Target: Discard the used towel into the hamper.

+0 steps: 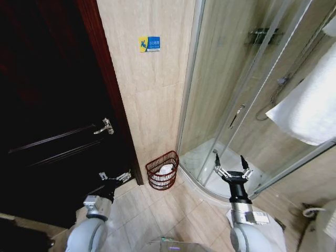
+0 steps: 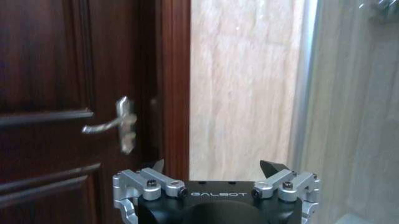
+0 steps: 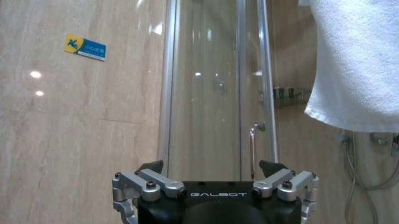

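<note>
A white towel (image 1: 310,105) hangs over the top of the glass shower wall at the right, and its lower edge also shows close up as the towel (image 3: 358,60). The hamper (image 1: 162,170), a small round reddish-brown wire basket, stands on the floor against the beige wall, with something white lying inside it. My right gripper (image 1: 232,167) is raised in front of the shower, below and left of the towel, open and empty (image 3: 212,165). My left gripper (image 1: 115,176) is held low by the dark door, left of the hamper, open and empty (image 2: 215,167).
A dark wooden door (image 1: 47,105) with a silver handle (image 2: 118,123) stands on the left. The curved glass shower enclosure (image 1: 236,94) and its white tray (image 1: 202,160) take up the right. A blue sign (image 1: 149,43) is on the tiled wall. Beige floor tiles lie in front of the hamper.
</note>
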